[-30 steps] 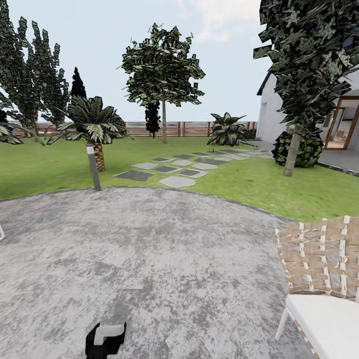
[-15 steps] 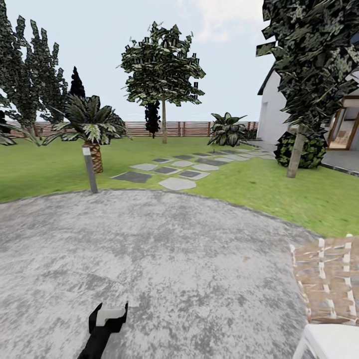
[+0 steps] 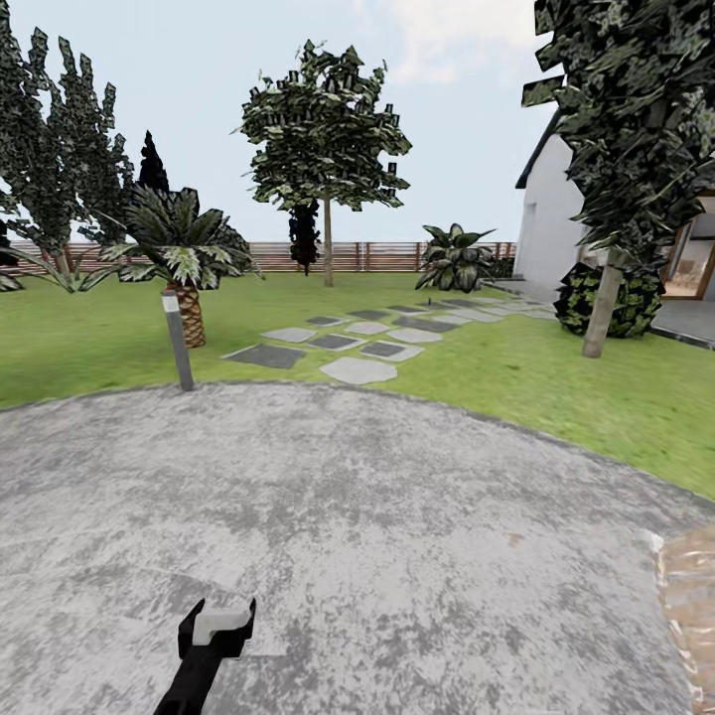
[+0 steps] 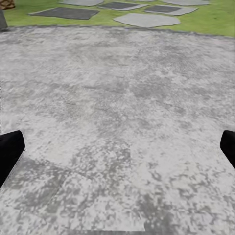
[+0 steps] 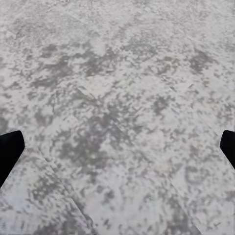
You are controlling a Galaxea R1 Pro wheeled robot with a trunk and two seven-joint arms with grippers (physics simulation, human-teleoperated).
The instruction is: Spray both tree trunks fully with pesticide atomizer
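Note:
The garden lawn [image 3: 89, 343] lies beyond a round grey paved patch [image 3: 377, 536]. One tree [image 3: 326, 139] stands far off in the middle, its thin trunk [image 3: 327, 248] in front of the fence. A second tree [image 3: 636, 109] rises at the right, its mottled trunk [image 3: 603, 313] beside a round bush. The pesticide atomizer is out of view. My left gripper [image 3: 218, 621] hangs low over the paving, open and holding nothing; in its wrist view the left gripper [image 4: 117, 149] shows fingers spread to both edges. The right gripper [image 5: 117, 149] is equally open over bare paving.
A short bollard post [image 3: 179, 343] and a palm [image 3: 184, 248] stand at the paving's left rim. Stepping stones [image 3: 357, 370] lead across the grass toward a white house [image 3: 551, 233]. A woven chair's corner [image 3: 690, 606] sits at the lower right. A slatted fence [image 3: 377, 256] closes the lawn.
The whole view has shifted: the woven chair has slid almost out at the lower right and the right tree sits further right. The left gripper has moved farther forward.

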